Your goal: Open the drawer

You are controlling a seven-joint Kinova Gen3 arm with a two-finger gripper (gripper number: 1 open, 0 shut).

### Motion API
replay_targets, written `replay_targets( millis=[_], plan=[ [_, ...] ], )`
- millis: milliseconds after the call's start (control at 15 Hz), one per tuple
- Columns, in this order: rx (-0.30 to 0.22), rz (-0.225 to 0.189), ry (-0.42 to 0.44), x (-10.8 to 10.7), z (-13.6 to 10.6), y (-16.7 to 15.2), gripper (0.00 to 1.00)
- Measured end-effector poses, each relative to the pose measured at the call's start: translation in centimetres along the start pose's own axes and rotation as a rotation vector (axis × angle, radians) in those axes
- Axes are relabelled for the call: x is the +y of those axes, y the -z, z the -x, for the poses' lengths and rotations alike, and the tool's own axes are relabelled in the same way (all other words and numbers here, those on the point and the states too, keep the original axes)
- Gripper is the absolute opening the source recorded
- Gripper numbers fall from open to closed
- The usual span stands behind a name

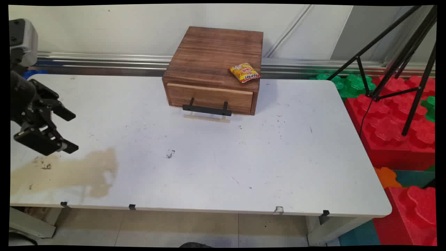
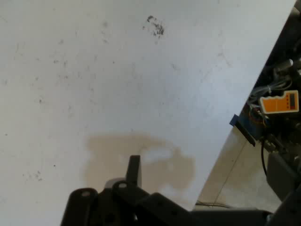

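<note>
My black gripper (image 1: 70, 131) hangs open over the table's left side, well above its own tan shadow (image 1: 69, 172) near the front edge, and holds nothing. In the hand view one finger (image 2: 134, 170) rises over that same shadow (image 2: 141, 157) on the white table (image 2: 117, 70). A wooden box (image 1: 212, 69) with a shut drawer and a black handle (image 1: 207, 109) stands at the back middle, far to the right of the gripper. On the box's top, at its front right corner, lies a yellow snack packet (image 1: 245, 72).
Red and green foam blocks (image 1: 393, 118) and black tripod legs (image 1: 400, 59) stand off the table's right side. A dark smudge (image 1: 170, 153) marks the table's middle. Past the table's front edge in the hand view sit an orange device (image 2: 281, 102) and cables.
</note>
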Motion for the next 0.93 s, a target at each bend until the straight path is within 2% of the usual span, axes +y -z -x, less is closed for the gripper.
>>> replay_targets(
  millis=[333,933],
  plan=[
    [0.022,-0.018,-0.012,-0.4,-1.2,-0.8,1.00],
    [0.060,-0.063,-0.050,-1.7,-6.0,-3.9,1.00]
  ],
)
